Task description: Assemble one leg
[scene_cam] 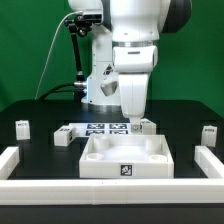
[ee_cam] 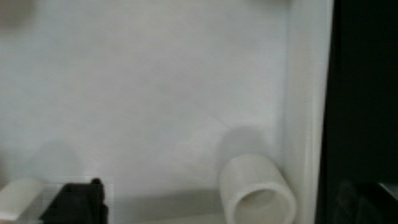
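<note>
So the big white tray piece [scene_cam: 100,160] sits right in the middle of the black table [scene_cam: 40,112], tag facing the camera. The marker board [scene_cam: 96,129] lies flat just behind it. There are also three spare blocks scattered about: one far out on the exterior view's left [scene_cam: 22,126], one closer in near the tray's back left corner [scene_cam: 63,138], and one well off on the exterior view's right [scene_cam: 208,134]. White rails [scene_cam: 12,160] box in the sides and front. The arm comes straight down over the back edge of the tray, and its body hides most of what's behind it. The leg [scene_cam: 145,127] stands just behind the tray's back wall, at the marker board's end on the exterior view's right. The gripper [scene_cam: 133,121] is up above the tray, close enough to the leg in the exterior view that they look like they touch. The fingers are wide open, and they haven't got hold of the leg. The wrist view doesn't help much, it's nearly all blurry white surface. You can make out one dark finger [ee_cam: 75,200] and a rounded white cylinder [ee_cam: 260,186] that I can't identify.
</note>
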Robot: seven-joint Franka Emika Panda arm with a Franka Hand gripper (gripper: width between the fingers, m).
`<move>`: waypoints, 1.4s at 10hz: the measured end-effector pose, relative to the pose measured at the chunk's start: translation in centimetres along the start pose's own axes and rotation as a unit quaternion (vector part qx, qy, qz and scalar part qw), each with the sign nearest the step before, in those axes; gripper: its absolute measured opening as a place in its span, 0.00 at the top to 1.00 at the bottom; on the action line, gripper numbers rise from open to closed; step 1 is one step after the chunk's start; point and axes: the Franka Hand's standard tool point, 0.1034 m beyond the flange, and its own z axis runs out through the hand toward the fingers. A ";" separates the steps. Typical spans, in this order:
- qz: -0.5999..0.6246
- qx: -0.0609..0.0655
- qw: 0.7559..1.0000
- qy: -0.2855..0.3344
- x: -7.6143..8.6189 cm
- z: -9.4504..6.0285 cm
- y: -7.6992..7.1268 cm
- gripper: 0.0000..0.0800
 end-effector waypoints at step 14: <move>0.019 0.017 1.000 0.004 -1.9 4.0 -1.4 0.73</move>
